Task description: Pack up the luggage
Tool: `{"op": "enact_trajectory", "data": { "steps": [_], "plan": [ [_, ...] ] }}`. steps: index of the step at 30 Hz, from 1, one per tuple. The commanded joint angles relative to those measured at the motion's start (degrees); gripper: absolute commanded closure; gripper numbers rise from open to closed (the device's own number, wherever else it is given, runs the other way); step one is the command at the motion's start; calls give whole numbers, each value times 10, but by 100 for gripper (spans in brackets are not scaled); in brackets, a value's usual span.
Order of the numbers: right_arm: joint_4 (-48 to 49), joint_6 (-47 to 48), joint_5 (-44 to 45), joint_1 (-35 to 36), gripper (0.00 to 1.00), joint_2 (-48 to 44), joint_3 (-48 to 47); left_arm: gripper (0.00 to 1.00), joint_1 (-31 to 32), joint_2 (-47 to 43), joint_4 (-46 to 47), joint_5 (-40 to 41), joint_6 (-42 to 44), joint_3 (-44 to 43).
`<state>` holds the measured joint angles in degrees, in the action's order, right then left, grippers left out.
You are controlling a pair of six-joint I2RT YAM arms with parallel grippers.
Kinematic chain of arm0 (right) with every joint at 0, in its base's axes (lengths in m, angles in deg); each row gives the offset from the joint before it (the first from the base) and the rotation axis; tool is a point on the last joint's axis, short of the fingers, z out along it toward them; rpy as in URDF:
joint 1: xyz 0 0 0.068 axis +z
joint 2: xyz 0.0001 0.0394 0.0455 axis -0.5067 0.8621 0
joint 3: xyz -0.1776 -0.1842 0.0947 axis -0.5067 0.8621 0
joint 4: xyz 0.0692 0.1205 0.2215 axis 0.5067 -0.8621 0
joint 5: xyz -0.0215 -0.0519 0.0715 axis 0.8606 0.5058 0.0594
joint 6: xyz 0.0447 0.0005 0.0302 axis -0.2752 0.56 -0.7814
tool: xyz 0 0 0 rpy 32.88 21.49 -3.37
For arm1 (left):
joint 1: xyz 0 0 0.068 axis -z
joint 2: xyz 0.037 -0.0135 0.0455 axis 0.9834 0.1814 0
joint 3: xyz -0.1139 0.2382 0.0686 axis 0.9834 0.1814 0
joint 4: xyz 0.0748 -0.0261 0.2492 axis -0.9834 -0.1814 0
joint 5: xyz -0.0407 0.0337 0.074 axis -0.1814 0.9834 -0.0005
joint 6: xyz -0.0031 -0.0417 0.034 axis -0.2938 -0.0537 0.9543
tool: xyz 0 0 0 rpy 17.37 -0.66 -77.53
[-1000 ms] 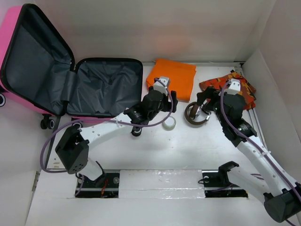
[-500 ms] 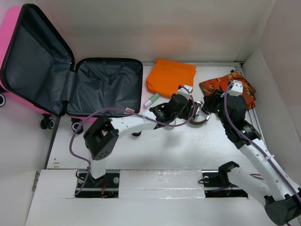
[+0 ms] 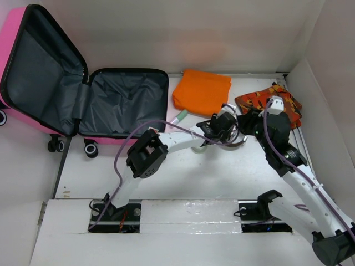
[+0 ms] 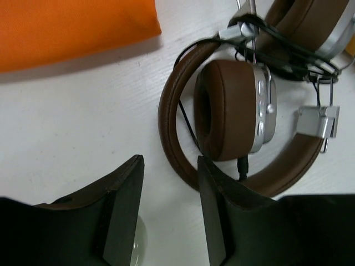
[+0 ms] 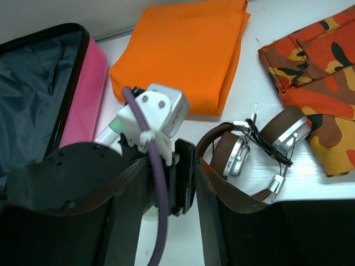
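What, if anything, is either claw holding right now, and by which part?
Nothing is held. The left claw is open over the table beside the brown headphones; the right claw is open too, gripping nothing.

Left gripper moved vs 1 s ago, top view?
Yes. The left gripper has swung right: from the orange cloth's lower left edge to below its lower right corner, now by the headphones.

Left gripper [image 4: 168,163] and right gripper [image 5: 173,158] hang close together, jaws parted.
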<state>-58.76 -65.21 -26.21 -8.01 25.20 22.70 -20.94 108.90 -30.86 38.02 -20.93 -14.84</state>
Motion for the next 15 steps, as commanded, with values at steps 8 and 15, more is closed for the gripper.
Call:
{"op": "enact_trajectory", "data": {
  "steps": [8, 15],
  "plan": [
    [17, 1, -22, -4, 54, -27, 4, 71, -23, 114, -55, -1, 6, -147],
    [12, 1, -22, -4, 54, -38, 4, 100, -23, 124, -51, 0, 6, -145]
  ]
}}
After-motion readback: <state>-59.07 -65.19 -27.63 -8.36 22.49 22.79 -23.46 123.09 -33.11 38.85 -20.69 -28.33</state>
